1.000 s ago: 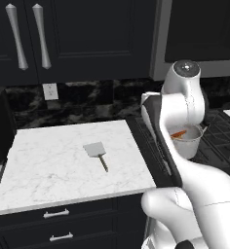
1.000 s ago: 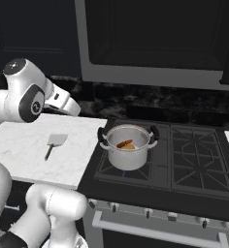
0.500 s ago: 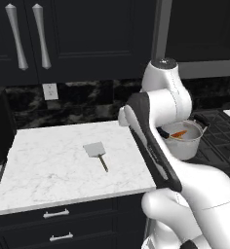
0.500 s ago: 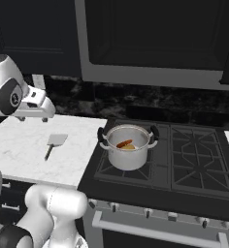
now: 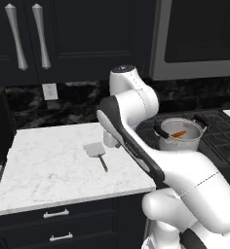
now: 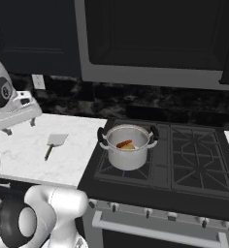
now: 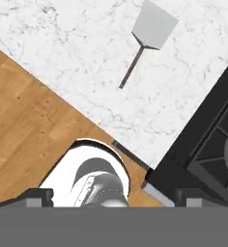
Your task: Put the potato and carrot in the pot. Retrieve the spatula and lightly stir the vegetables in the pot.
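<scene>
I see the spatula [image 5: 96,153] lying flat on the white marble counter [image 5: 44,165], well apart from the pot [image 6: 128,152] and not far from the counter's end by the stove [image 6: 184,160]. In the left base view its long axis runs from the pale square blade, on the far side toward the wall, to the thin dark handle, which points toward the counter's front edge and slightly toward the stove. In the right base view the same spatula [image 6: 54,144] shows its blade toward the wall and its handle angling down toward the front edge. In the hand view the spatula [image 7: 147,38] sits near the top, blade uppermost, handle slanting down and to the left across the marble.

The pot stands on the near left burner of the stove, upright, its two dark handles out to the sides. Inside it I can see the carrot [image 6: 123,143] lying at a slant on the potato [image 6: 130,146]; from the left base view the carrot [image 5: 179,134] points along the pot's width.

The gripper [image 6: 19,126] hangs above the counter, left of the spatula and touching nothing. Its fingers stand wide apart, with nothing between them.
</scene>
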Robot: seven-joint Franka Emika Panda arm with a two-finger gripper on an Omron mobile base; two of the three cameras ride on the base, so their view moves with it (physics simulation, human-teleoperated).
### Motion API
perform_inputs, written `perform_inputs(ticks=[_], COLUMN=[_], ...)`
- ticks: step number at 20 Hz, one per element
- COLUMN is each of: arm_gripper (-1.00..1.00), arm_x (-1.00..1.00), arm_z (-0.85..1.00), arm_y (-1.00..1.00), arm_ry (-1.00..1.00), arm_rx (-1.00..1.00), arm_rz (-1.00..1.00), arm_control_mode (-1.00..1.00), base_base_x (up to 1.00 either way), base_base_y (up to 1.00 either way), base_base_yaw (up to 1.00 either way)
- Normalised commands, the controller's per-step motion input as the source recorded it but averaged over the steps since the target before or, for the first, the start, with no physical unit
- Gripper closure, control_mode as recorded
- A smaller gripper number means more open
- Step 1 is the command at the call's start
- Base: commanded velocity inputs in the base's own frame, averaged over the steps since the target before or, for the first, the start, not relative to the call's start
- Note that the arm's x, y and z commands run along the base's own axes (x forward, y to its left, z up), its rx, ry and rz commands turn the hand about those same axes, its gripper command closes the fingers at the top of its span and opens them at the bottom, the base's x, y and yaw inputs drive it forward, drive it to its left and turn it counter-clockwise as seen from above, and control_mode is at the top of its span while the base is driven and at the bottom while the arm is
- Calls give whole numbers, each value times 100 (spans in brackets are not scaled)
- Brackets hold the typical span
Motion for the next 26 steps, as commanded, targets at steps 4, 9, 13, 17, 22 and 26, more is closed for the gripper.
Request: perform_inputs(ticks=[4,9,13,17,22,26], arm_gripper=[-100,-100,-100,-100,-100,-100], arm_x=[14,17,28,48,30,0], arm_z=[-58,-51,-42,-32,-36,-45], arm_y=[11,3,3,0,0,0], arm_ry=[16,14,14,8,1,0], arm_rx=[-24,-13,-5,0,0,0], arm_rz=[70,67,65,60,60,58], arm_control_mode=[-100,-100,-100,-100,-100,-100], base_base_x=[0,0,0,0,0,0], base_base_y=[0,0,0,0,0,0], base_base_yaw=[0,0,0,0,0,0])
